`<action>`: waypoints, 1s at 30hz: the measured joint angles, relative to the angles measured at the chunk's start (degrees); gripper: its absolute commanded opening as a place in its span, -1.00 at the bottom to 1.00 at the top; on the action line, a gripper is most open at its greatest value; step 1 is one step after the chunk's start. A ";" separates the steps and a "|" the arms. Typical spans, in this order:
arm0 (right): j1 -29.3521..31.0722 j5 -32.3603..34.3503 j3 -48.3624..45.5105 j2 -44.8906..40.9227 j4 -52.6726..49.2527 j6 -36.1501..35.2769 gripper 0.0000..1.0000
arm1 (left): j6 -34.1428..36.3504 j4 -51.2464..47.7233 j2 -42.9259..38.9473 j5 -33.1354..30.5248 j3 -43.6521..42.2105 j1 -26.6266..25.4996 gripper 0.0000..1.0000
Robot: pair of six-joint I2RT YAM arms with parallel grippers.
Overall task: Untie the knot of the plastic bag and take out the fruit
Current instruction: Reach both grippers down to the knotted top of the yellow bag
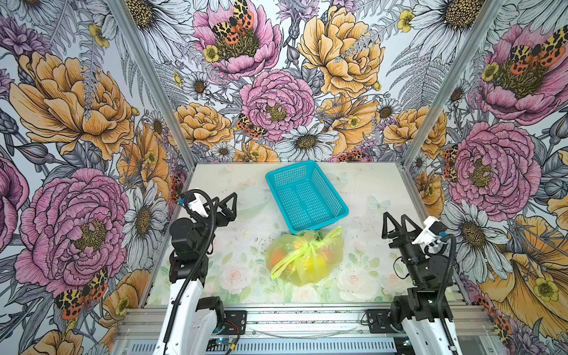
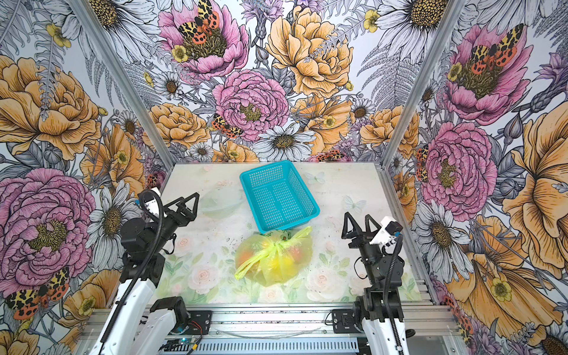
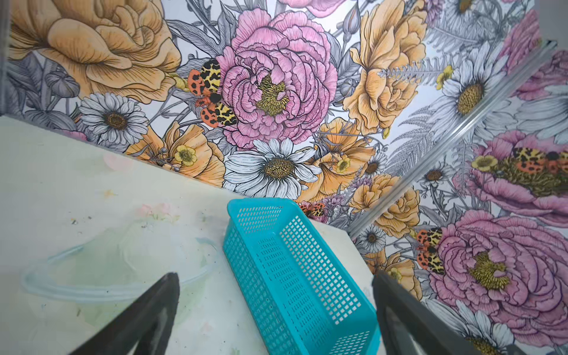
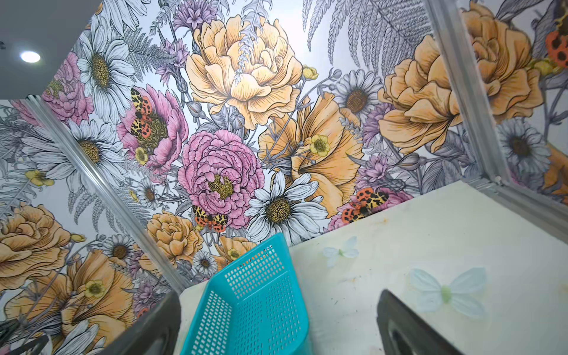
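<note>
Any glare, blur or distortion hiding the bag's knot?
Both top views: even light, walls splayed by wide lens, the knot on the plastic bag sharp. Left wrist view: tilted, fingers of the left hand soft-focus, bag out of frame. Right wrist view: ceiling lamp flares, fingers of the right hand blurred, bag unseen.

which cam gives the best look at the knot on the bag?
Both top views: the knot sits unobstructed on top of the bag, facing the camera, with both handle loops visible. Neither wrist view shows it; they show only the basket, the table and the wall.
</note>
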 measured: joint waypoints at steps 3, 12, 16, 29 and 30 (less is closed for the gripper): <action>0.00 -3.85 0.66 -1.05 -2.97 2.27 0.99 | -2.23 -4.26 -7.96 -2.25 -0.87 1.01 0.97; 1.25 -10.01 12.52 2.29 -13.88 -0.61 0.79 | -3.41 -8.24 -16.90 -2.05 -4.24 1.07 0.97; 6.88 -8.90 14.58 7.74 -16.59 -3.28 0.71 | -4.74 -10.19 -16.09 0.72 -6.73 0.22 0.89; 52.17 22.45 24.87 35.21 -21.92 -17.59 0.69 | 6.99 -21.33 -2.43 -23.80 1.40 -46.60 0.75; 53.92 24.24 25.46 36.59 -21.92 -18.73 0.69 | 8.28 -21.40 -1.36 -26.71 2.12 -49.07 0.76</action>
